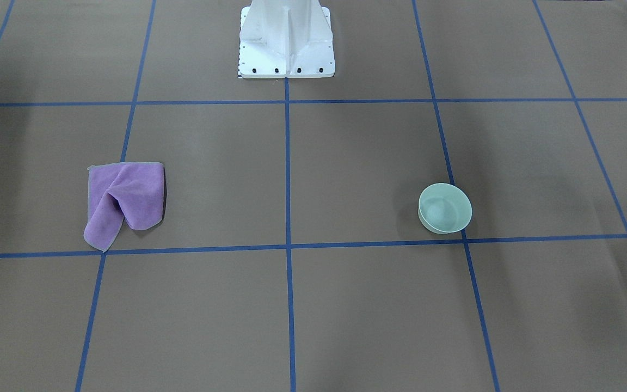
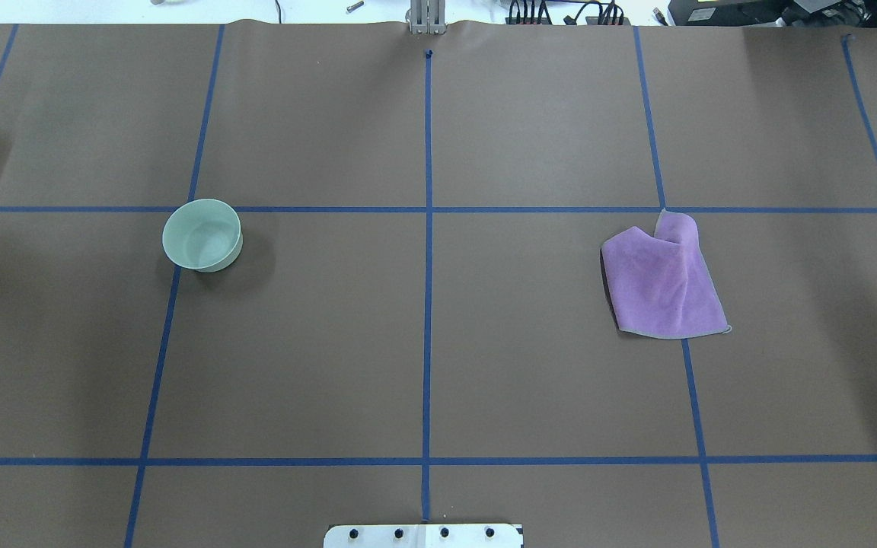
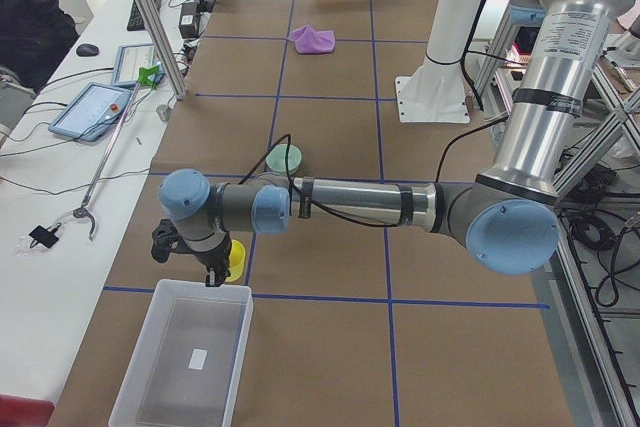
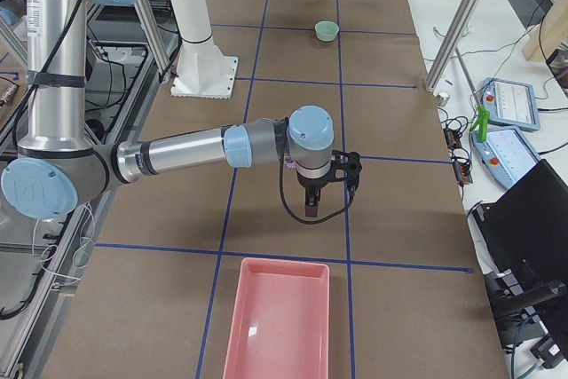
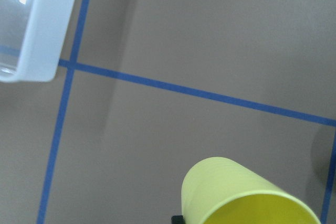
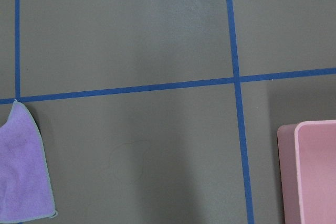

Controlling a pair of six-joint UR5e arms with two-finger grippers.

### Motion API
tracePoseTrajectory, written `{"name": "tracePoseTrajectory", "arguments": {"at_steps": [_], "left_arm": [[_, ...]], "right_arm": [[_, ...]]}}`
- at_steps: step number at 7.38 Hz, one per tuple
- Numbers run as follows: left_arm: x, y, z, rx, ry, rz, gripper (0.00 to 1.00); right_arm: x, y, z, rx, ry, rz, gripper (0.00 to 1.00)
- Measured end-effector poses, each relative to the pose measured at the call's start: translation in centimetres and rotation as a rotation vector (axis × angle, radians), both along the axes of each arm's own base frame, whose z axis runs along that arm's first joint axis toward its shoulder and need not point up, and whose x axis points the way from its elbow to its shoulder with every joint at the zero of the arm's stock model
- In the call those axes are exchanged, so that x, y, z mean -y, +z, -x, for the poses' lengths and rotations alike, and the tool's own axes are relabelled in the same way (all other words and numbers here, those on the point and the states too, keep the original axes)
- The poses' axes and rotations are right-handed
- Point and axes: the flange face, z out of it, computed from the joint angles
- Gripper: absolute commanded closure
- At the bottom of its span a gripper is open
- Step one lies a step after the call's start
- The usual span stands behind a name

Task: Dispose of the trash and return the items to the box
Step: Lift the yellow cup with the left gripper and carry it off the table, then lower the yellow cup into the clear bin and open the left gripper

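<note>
**A:** Where does the box (image 3: 170, 387) sit, and what is the left hand (image 3: 208, 272) doing?

**B:** The box is at the left end edge of the bench (image 2: 423, 342), toward the operators' side. The left hand hangs just beside its near corner with the yellow cup (image 5: 231, 192) right at it, tilted. I judge the cup is being carried, with the fingers clamped on it.

**A:** And the right hand (image 4: 312, 206)?

**B:** It is over bare bench near the pink tray (image 4: 284, 326) at the right end edge. Whether it is open or closed, I cannot tell.

**A:** What could go wrong?

**B:** The cup is not yet over the box's opening. Lowered too soon, it could catch the rim and tip out onto the bench. It looks thin-walled, so a loose pinch might let it slip.

**A:** What else is on the bench?

**B:** The purple cloth (image 2: 663, 281) and green bowl (image 2: 201, 234) lie well apart.

**A:** Any writing?

**B:** There is only a small white patch on the box floor, too small to read.
</note>
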Motion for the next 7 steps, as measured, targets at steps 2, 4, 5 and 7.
{"name": "tracePoseTrajectory", "arguments": {"at_steps": [2,4,5,7], "left_arm": [[1.8,4.1,0.7,-0.011,-0.005,-0.005,1.00],[3.1,8.2,0.6,-0.015,-0.006,-0.007,1.00],[3.4,9.3,0.3,-0.016,-0.002,-0.002,1.00],[3.4,10.4,-0.4,-0.016,0.007,0.004,1.00]], "right_arm": [[0.0,-0.3,0.2,0.001,-0.001,-0.002,0.00],[-0.2,-0.7,0.5,0.002,-0.006,-0.006,0.00],[-0.2,-0.8,0.6,0.002,-0.008,-0.007,0.00],[-0.2,-0.8,0.6,0.001,-0.009,-0.006,0.00]]}}
